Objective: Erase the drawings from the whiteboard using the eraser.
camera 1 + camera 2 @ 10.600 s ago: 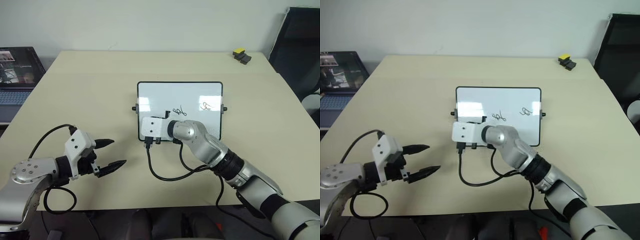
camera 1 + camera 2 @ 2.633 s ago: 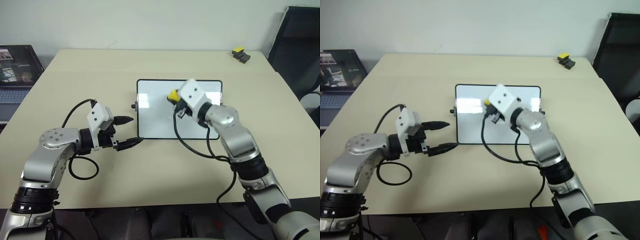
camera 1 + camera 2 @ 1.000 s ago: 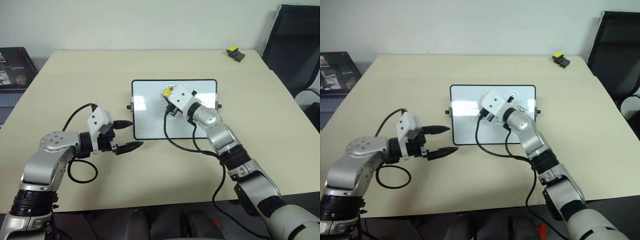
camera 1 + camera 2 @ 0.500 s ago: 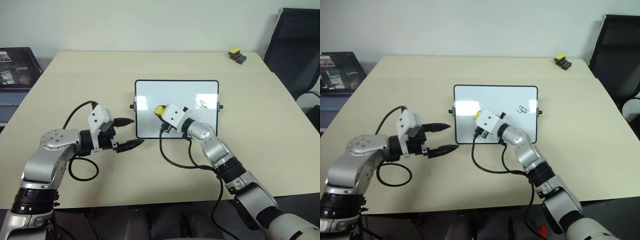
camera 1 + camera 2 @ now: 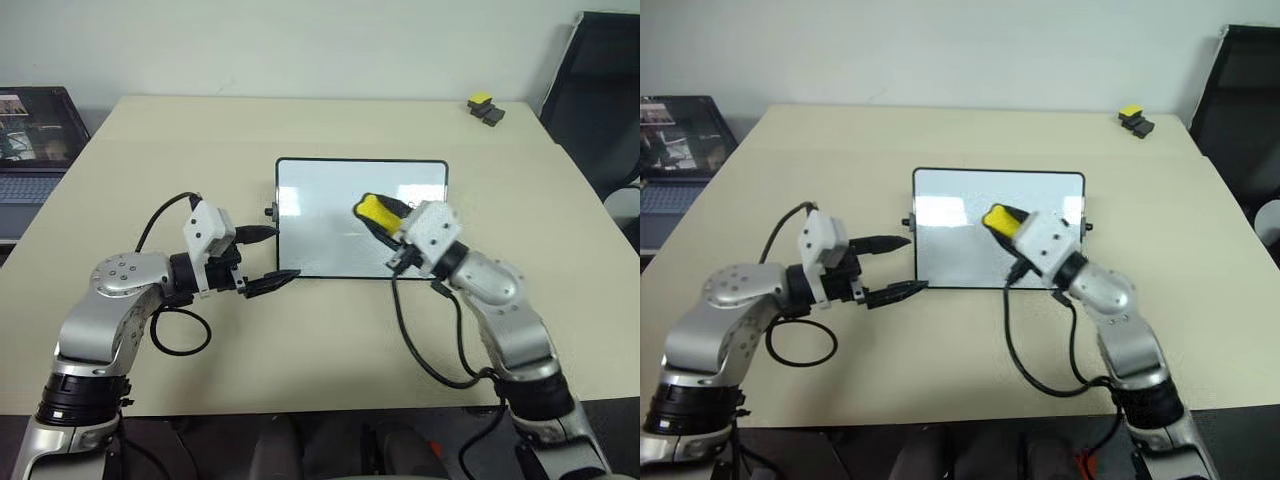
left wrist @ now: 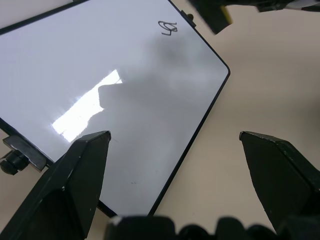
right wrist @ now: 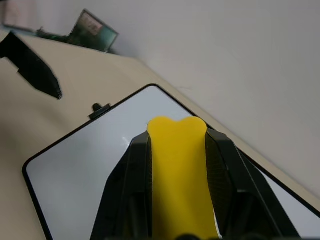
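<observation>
The right gripper (image 5: 378, 214), clamped on the yellow eraser (image 5: 376, 210), hangs above the middle of the whiteboard (image 5: 330, 235) at frame centre, likely poised for the one remaining scribble (image 6: 168, 28), while the left gripper (image 5: 270, 258), jaws spread and empty, sits at the board's left edge, seemingly to steady it.

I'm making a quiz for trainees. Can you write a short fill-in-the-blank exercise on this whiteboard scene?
1. The right tool grips a ____ eraser.
2. The left tool, beside the whiteboard, has its fingers ____.
3. The number of drawings left on the whiteboard is ____.
4. A ____ sits left of the table, near the wall.

Missing words: yellow; open; one; laptop
</observation>
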Action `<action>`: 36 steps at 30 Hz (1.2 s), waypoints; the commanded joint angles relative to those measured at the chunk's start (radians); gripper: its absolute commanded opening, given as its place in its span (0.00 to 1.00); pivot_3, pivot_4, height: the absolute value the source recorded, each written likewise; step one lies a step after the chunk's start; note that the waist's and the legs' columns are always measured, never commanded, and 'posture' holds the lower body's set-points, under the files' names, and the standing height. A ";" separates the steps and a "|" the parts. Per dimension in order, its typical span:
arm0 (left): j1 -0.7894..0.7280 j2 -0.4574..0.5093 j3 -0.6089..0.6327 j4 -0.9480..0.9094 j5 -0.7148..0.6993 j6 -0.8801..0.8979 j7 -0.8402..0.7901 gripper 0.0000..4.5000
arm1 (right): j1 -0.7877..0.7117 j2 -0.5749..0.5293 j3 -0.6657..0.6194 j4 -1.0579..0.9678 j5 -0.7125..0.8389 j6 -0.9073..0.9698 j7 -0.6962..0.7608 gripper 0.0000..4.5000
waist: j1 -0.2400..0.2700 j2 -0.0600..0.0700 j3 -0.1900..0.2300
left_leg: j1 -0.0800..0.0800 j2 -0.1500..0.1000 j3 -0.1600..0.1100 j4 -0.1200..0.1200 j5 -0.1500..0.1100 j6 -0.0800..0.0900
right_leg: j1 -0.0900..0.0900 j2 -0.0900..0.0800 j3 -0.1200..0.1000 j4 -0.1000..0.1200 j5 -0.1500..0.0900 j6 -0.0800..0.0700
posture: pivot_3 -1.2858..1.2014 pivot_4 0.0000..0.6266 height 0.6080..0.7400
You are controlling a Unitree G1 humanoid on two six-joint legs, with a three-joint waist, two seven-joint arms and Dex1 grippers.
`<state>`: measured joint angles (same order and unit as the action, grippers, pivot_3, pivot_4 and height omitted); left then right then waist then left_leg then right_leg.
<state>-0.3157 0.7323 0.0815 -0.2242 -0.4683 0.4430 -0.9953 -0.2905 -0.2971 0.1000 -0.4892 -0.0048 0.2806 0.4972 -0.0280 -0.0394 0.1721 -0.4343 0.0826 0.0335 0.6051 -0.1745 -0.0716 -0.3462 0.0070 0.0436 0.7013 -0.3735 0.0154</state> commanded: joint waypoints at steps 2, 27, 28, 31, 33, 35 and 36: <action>0.004 -0.016 0.013 -0.035 -0.010 -0.019 0.016 1.00 | 0.133 -0.021 -0.071 -0.167 0.028 0.069 -0.041 0.25 | -0.001 0.000 0.000 | 0.000 0.000 0.000 0.000 0.000 0.000 | 0.001 0.000 0.000 -0.001 0.000 0.000 | 0.52 0.24 1.00; -0.016 -0.052 -0.009 -0.050 -0.011 -0.002 0.043 1.00 | 0.196 -0.062 -0.139 0.002 -0.047 -0.028 -0.187 0.25 | -0.003 0.000 0.000 | 0.001 -0.001 0.001 0.001 0.000 0.000 | 0.004 0.001 -0.001 -0.002 0.000 0.000 | 0.52 0.24 1.00; -0.019 -0.053 -0.010 -0.052 -0.012 0.001 0.045 1.00 | 0.162 -0.068 -0.135 0.031 -0.054 -0.019 -0.186 0.25 | -0.003 0.000 0.000 | 0.001 -0.001 0.001 0.001 0.000 0.000 | 0.004 0.001 -0.001 -0.002 0.000 0.000 | 0.52 0.24 1.00; -0.027 -0.054 -0.014 -0.060 -0.017 0.013 0.048 1.00 | 0.063 -0.072 -0.123 0.128 -0.069 -0.020 -0.188 0.25 | -0.002 0.000 0.000 | 0.001 -0.001 0.001 0.001 0.000 0.000 | 0.004 0.001 -0.002 -0.002 0.000 0.000 | 0.52 0.24 1.00; -0.028 -0.054 -0.021 -0.067 -0.017 0.017 0.047 1.00 | -0.003 -0.069 -0.117 0.202 -0.077 -0.031 -0.198 0.25 | -0.002 0.000 0.000 | 0.001 -0.001 0.001 0.001 0.000 0.000 | 0.004 0.001 -0.002 -0.003 0.000 0.000 | 0.52 0.24 1.00; -0.029 -0.053 -0.030 -0.077 -0.016 0.022 0.047 1.00 | -0.079 -0.067 -0.104 0.292 -0.096 -0.052 -0.215 0.25 | -0.003 0.000 0.000 | 0.001 -0.001 0.001 0.001 0.000 0.000 | 0.004 0.001 -0.001 -0.003 0.000 0.000 | 0.52 0.24 1.00; -0.030 -0.054 -0.033 -0.088 -0.021 0.029 0.049 1.00 | -0.123 -0.062 -0.098 0.351 -0.102 -0.065 -0.223 0.25 | -0.003 0.000 0.000 | 0.001 -0.001 0.001 0.001 0.000 0.000 | 0.004 0.001 -0.001 -0.003 0.000 0.000 | 0.52 0.24 1.00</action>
<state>-0.3290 0.6799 0.0461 -0.2608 -0.4700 0.4710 -0.9494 -0.3698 -0.3612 0.0005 -0.1750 -0.0970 0.2534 0.2932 -0.0305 -0.0392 0.1722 -0.4331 0.0813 0.0349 0.6064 -0.1745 -0.0716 -0.3421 0.0078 0.0427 0.6987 -0.3732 0.0156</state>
